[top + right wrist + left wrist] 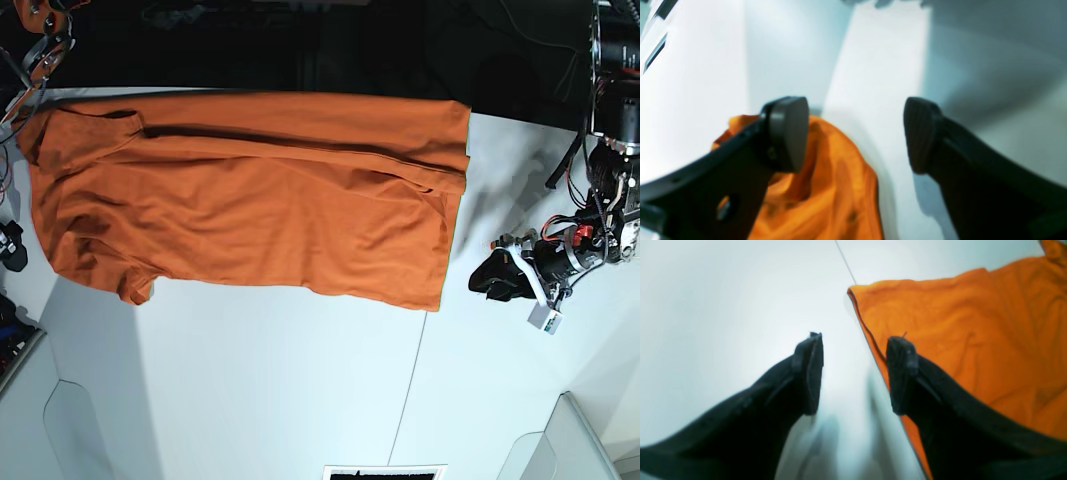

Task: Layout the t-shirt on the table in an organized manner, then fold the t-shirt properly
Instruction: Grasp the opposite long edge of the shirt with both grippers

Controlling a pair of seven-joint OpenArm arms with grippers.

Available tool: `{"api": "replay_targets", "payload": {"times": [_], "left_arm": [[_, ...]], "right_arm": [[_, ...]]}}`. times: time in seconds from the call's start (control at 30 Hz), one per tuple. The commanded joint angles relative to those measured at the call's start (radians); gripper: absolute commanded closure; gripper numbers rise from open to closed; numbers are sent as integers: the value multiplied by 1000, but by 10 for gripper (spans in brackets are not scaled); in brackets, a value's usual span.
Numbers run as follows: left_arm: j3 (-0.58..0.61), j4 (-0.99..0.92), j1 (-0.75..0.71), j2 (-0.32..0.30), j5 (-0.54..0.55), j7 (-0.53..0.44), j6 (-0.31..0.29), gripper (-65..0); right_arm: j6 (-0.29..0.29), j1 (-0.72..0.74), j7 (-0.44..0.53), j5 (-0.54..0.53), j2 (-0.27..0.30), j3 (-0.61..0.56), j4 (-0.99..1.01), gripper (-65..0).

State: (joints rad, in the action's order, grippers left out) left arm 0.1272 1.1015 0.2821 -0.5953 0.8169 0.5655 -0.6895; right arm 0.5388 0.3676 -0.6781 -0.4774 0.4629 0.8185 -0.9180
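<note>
- Left gripper (855, 373) is released, holding nothing, its jaws in the air beside the t-shirt (250, 200), likely lining up a fold grasp.
- Right gripper (857, 133) gapes wide, empty, in the air off to the other side of the t-shirt.
- The t-shirt lies spread along the table's (300, 400) far edge.

No text, label, brand, number or sign can be read in any view. The orange t-shirt (260, 205) shows plain cloth with no print, and the white worktop (280, 390) around it carries no markings that can be made out.
</note>
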Motion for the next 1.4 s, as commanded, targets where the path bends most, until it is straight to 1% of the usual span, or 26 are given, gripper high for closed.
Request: {"api": "replay_targets", "payload": {"times": [0.0, 0.07, 0.17, 0.3, 0.4, 0.43, 0.57, 0.63, 0.67, 0.77, 0.93, 1.03, 1.13, 1.27, 1.37], "left_arm": [[4, -24, 55, -2, 19, -24, -9, -328], [25, -88, 97, 35, 19, -23, -9, -328], [54, -154, 139, 85, 7, -24, -9, -328], [65, -179, 153, 144, -38, -28, -9, -328], [65, -179, 153, 173, -84, -31, 80, -327], [65, -179, 153, 180, -100, -35, 101, -327], [65, -179, 153, 185, -123, -35, 106, -319], [65, -179, 153, 185, -135, -35, 106, -285], [65, -179, 153, 185, -141, -35, 106, -279], [65, -179, 152, 182, -141, -33, 106, -279], [65, -179, 152, 179, -142, -29, 105, -279], [65, -179, 152, 179, -142, -29, 102, -279], [65, -179, 152, 180, -141, -29, 102, -279], [65, -179, 152, 181, -140, -31, 103, -279], [65, -179, 152, 185, -140, -31, 103, -279]], "right_arm": [[15, 29, 34, -16, 24, -6, 0, -439], [16, 29, 54, 0, 23, -35, 29, -439], [15, 28, 86, 6, 21, -109, 59, -439], [15, 33, 104, -10, 21, -222, 60, -439], [15, 51, 103, -9, 15, -289, 60, -439], [15, 56, 103, -9, 16, -307, 60, -439], [21, 64, 103, -9, 16, -349, 55, -439], [23, 72, 101, -9, 16, -353, 53, -439], [23, 76, 101, -9, 16, -353, 51, -439], [22, 78, 100, -9, 16, -353, 17, -439], [14, 79, 62, -10, 16, -353, -89, -439], [13, 90, 49, -9, 16, -353, -97, -439], [14, 91, 54, -1, 16, -354, -76, -439], [14, 92, 117, 53, 16, -365, 30, -439], [26, 91, 129, 51, 14, -381, 96, -436]]}}
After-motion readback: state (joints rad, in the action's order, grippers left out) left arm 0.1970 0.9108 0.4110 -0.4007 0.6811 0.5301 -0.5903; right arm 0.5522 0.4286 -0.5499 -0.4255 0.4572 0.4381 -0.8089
